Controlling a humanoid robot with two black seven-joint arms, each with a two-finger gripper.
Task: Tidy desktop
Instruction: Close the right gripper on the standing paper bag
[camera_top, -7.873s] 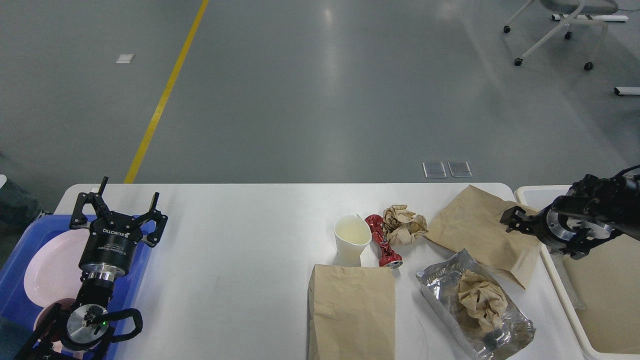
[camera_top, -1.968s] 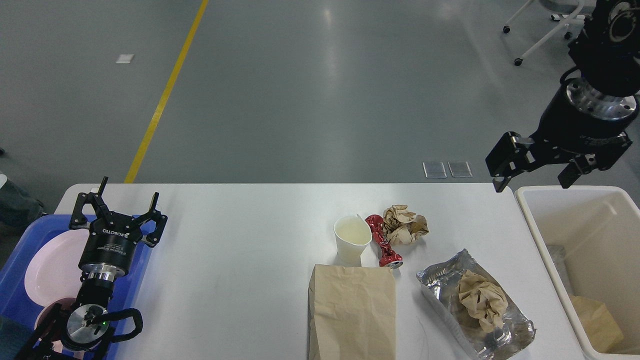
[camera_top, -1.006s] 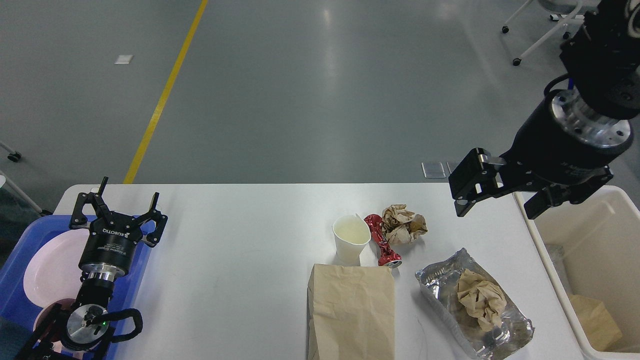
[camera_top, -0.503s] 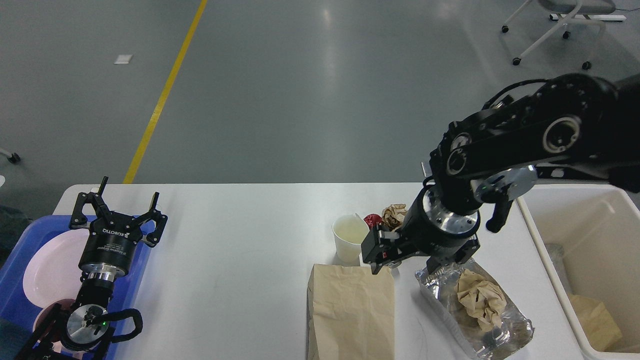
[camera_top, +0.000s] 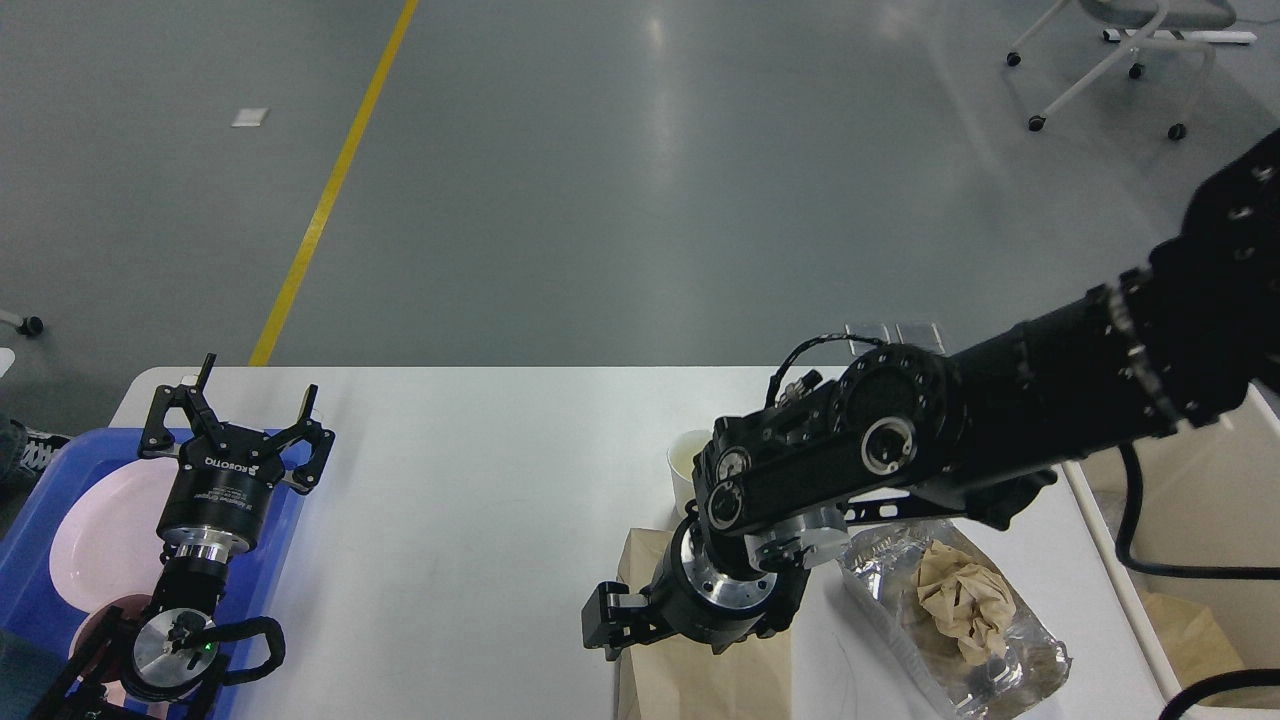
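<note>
White desktop (camera_top: 480, 480) bare mid-span; right gripper (camera_top: 640, 630) over paper bag (camera_top: 700, 680), jaws unreadable; left gripper (camera_top: 235, 420) spread wide near left edge.

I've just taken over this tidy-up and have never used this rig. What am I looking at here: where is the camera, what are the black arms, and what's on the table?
The single view is from the robot's own head, looking down at the white rectangular desktop. The two black arms are the robot's. The left end effector is open and empty above the blue plastic tray, which holds a pink plate. The right end effector is well above the flat brown paper bag; I cannot tell whether it is gripping. Also on the desktop are a white paper cup and a silver foil pouch with crumpled brown paper on it. The cream plastic bin is at the right.
</note>
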